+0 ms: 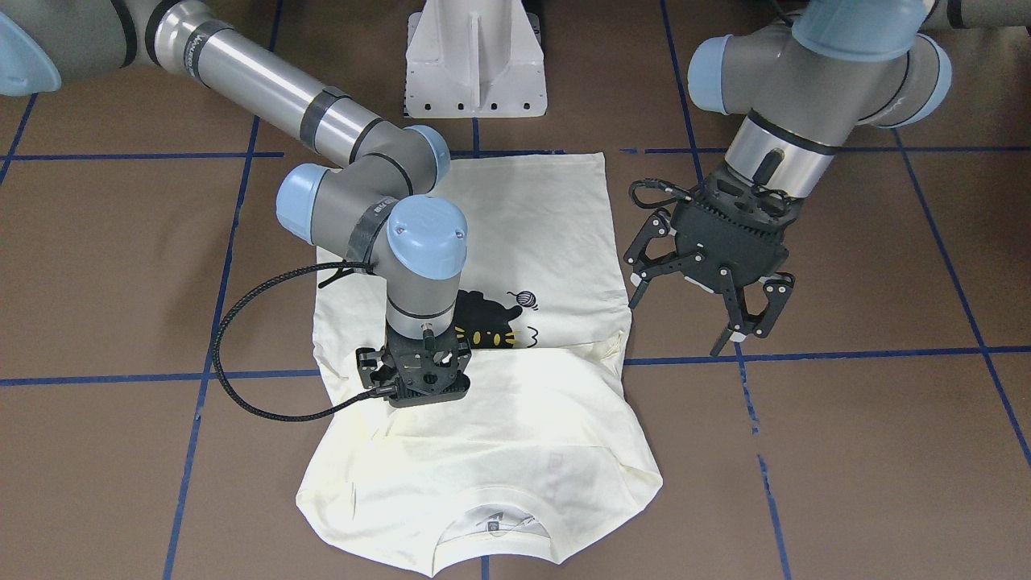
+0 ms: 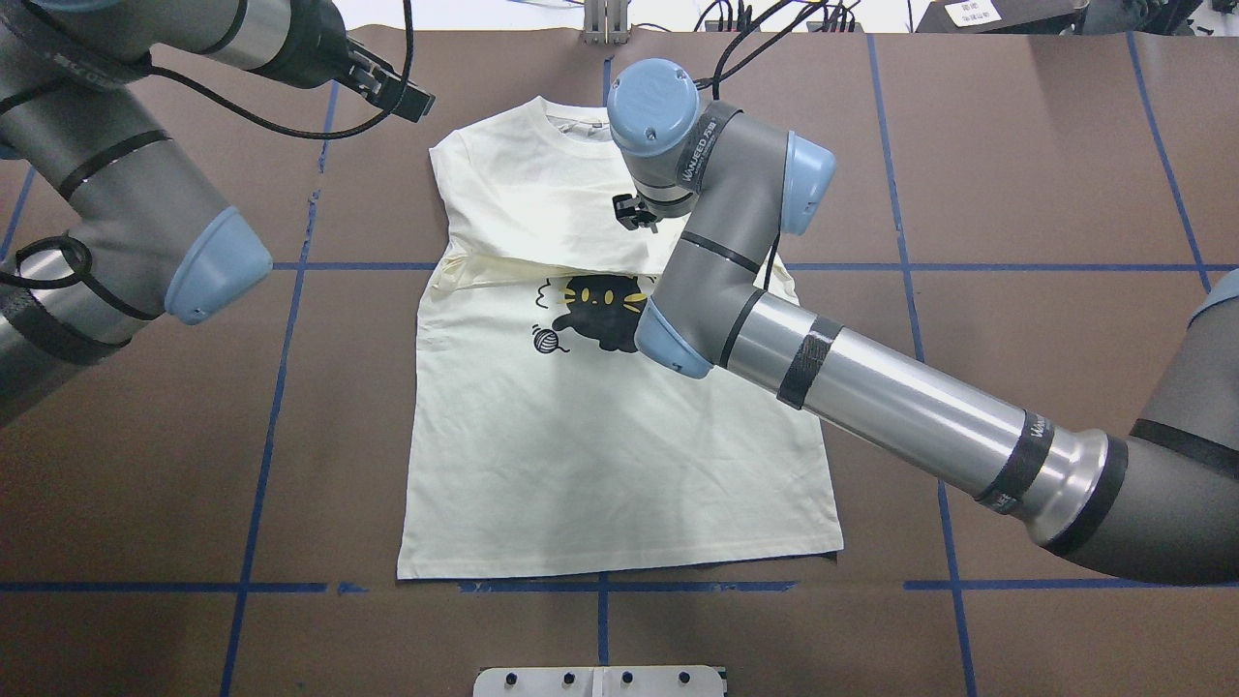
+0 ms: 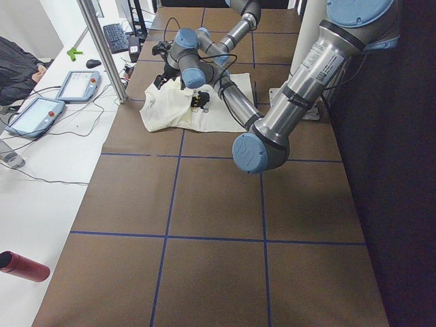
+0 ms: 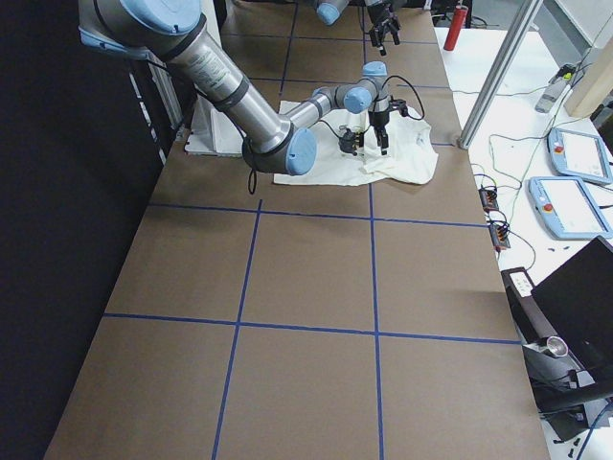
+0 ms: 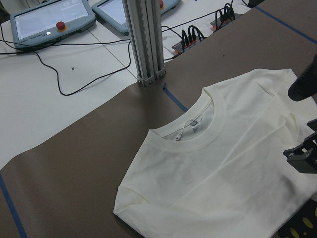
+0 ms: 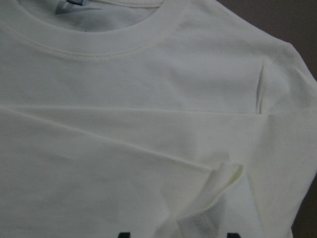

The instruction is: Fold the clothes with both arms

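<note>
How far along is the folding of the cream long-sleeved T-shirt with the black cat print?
Partway: the sleeves of the cream T-shirt with the black cat print lie folded across its chest, covering the print's top. In hand: the black right gripper sits low over that fold; the black left gripper hangs open beside the shirt. Left: the body lies spread full length, not yet folded.

Six cameras on one worktop (image 2: 1016, 145): four fixed, two wrist-mounted.
Overhead looks forward and down from behind the robot; the front-facing one looks steeply down from the opposite edge, white pedestal (image 1: 475, 64) at its top. Side views look along the worktop from either end, far off. Only the right wrist camera sits close over the shirt (image 5: 223, 168), which every view shares.
</note>
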